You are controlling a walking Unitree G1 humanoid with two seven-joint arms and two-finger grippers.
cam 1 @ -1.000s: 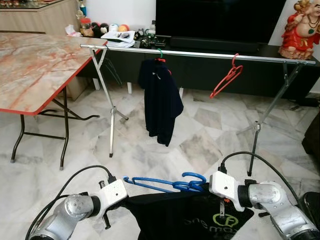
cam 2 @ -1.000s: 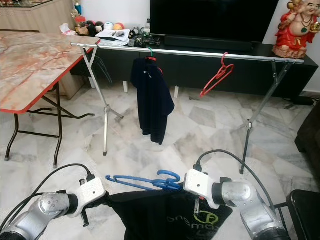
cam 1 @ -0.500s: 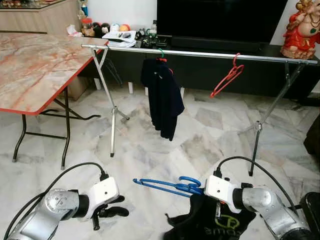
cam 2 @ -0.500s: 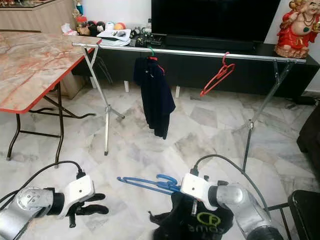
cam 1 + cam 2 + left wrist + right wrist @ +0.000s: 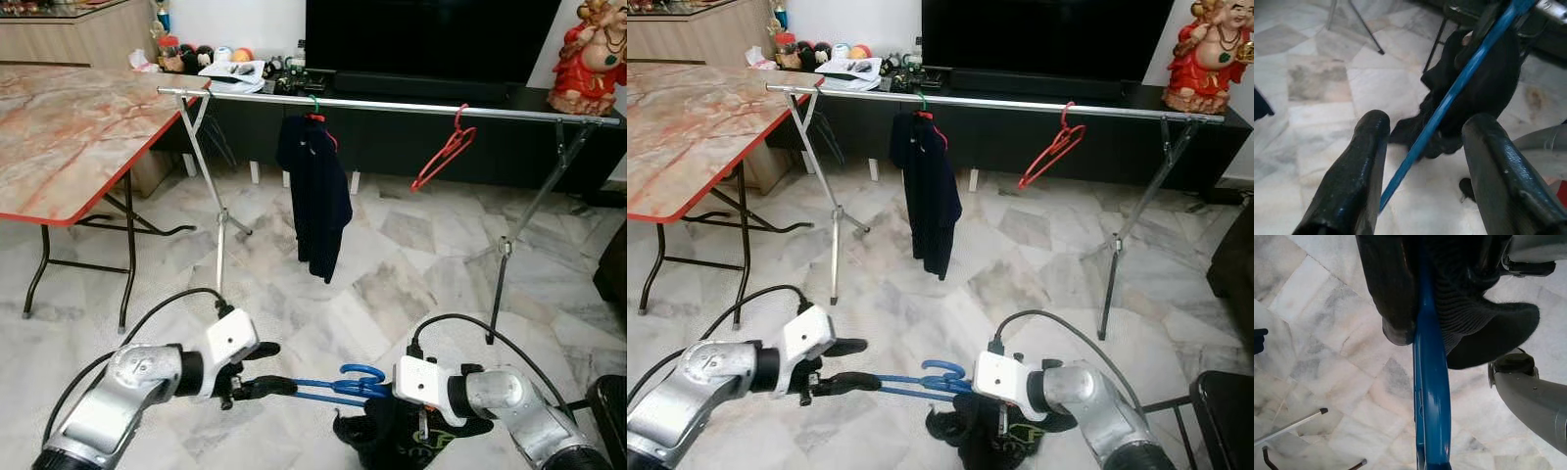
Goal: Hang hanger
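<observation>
While the rail [image 5: 392,104] waits across the upper part of the frame, I have the blue hanger [image 5: 333,385] low in the lower middle, well short of it. My right gripper [image 5: 1415,328] is clenched on the hanger near its hook, with the black garment [image 5: 397,436] bunched and drooping beneath it at the bottom centre. My left gripper [image 5: 1422,161] sits at the lower left of centre, fingers [image 5: 1356,166] spread apart, with the hanger's blue bar running between them but not yet pinched.

I judge the step in hand to be getting a second hold on the hanger's free end so the garment can be steadied or spread before anything goes up on the rail. The garment looks crumpled rather than properly seated on the hanger; whether it is threaded on at all I cannot tell.

Next I would close the left gripper on the bar, level the hanger, then walk forward and raise it. On the rail, a dark shirt [image 5: 315,201] hangs left of centre and a red hanger [image 5: 446,149] hangs right of centre, with open rail between them; that gap looks like the sensible target. The hook must point over the rail, so the right wrist needs to keep it upright. The marble worktop [image 5: 69,127] at upper left stays out of the way.
</observation>
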